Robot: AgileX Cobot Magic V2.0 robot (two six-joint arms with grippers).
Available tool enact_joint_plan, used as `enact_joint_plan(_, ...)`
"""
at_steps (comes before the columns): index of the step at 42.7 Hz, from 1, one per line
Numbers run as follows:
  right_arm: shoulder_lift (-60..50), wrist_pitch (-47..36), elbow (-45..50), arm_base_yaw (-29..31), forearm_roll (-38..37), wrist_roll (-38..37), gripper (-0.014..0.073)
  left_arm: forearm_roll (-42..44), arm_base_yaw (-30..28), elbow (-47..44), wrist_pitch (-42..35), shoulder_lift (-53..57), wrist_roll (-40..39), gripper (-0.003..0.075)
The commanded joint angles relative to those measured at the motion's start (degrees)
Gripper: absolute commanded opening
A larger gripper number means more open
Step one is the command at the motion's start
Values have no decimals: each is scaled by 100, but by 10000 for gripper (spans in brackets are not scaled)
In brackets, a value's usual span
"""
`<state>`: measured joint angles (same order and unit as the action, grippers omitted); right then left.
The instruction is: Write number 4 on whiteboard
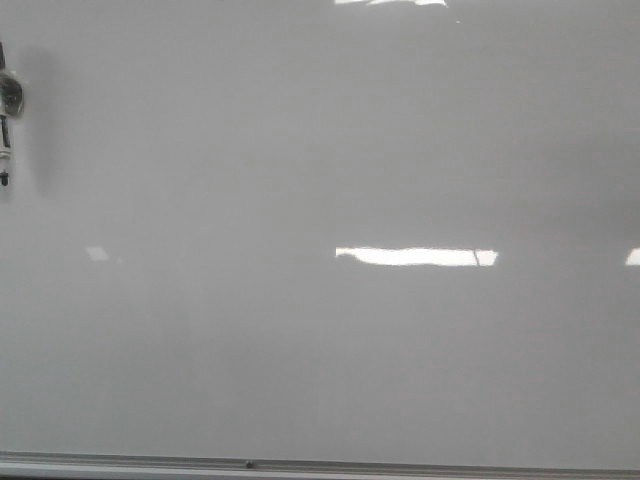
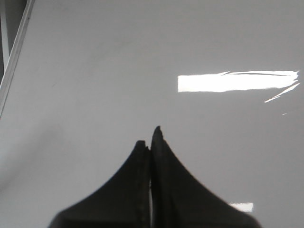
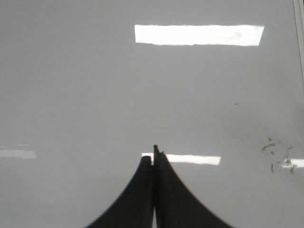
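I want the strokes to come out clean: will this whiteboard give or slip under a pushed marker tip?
The whiteboard is probably slippery: it is glossy, with sharp glare patches. It likely stays stiff, being a flat panel in a metal frame. Faint smudges show in the right wrist view, so ink may smear.

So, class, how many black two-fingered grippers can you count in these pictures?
2. The left gripper hangs shut over the glossy pale grey whiteboard, near its framed edge; the right gripper is shut too. Neither shows in the front view.

Open whiteboard [image 1: 320,350] (marker [image 1: 6,120] far left)
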<state>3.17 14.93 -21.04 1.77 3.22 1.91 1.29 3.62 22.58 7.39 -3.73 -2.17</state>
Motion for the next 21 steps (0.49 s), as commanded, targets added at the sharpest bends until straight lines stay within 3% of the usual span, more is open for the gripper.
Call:
enact_joint_plan(1,543,142,-704,-6,5,7,-69,2,-18,801,400,-539,-53,-20)
enact_joint_plan(11,1510,1325,-1721,-6,5,7,-69,2,-18,1860,1984,-1552,-53,-20)
enact_joint_plan(21,2087,1575,-1762,-6,5,7,-69,-8,-18,1887,2257,-2175,-53,-20)
